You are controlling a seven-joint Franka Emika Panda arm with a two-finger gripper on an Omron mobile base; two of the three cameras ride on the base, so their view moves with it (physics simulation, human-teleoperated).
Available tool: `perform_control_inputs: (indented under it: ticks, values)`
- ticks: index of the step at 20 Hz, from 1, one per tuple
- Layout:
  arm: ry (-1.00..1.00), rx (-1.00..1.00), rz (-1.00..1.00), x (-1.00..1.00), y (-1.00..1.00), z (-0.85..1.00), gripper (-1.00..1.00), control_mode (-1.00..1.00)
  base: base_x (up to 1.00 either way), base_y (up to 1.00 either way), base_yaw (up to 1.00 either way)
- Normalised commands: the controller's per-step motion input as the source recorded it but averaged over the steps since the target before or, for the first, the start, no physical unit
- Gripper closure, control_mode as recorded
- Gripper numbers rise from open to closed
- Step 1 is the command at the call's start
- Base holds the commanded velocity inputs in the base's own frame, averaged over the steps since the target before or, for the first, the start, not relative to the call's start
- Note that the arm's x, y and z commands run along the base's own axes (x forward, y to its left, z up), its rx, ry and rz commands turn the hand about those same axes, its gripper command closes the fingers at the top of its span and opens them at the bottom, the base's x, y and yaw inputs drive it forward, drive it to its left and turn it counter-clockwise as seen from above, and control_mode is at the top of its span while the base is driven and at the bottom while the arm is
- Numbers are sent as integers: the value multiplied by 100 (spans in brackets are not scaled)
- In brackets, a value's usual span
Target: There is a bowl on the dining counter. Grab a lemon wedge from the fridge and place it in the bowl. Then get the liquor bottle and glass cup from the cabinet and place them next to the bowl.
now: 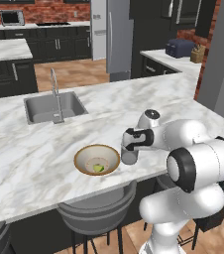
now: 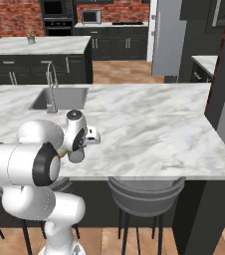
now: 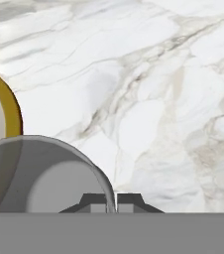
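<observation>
**Inspector A:** In the hand view, the bowl (image 3: 5,111) is cut by the left edge; one arc of gold rim shows. The glass cup (image 3: 44,173) loses its lower part at the bottom.

**Inspector B:** In the left base view, the wrist covers the glass cup (image 1: 129,157) from above, hiding the gripper tips. The green piece in the bowl (image 1: 97,159) is too small to identify.

**Inspector A:** In the right base view, the arm hides most of the bowl, and the cup (image 2: 76,156) is half hidden.
</observation>
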Motion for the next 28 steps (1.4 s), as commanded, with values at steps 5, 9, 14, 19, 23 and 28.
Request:
perform_control_inputs:
  ticks: [5, 9, 14, 19, 23, 28]
  values:
    - [0, 0, 0, 20, 0, -24, 100, -100, 0, 0, 0]
    - [0, 0, 0, 17, 0, -19, 100, -100, 0, 0, 0]
    - [0, 0, 0, 17, 0, -24, 100, -100, 0, 0, 0]
    - [0, 0, 0, 1, 0, -20, -100, -100, 0, 0, 0]
    - [-5, 0, 0, -51, 0, 17, -100, -100, 0, 0, 0]
    - [-19, 0, 0, -93, 0, 80, -100, -100, 0, 0, 0]
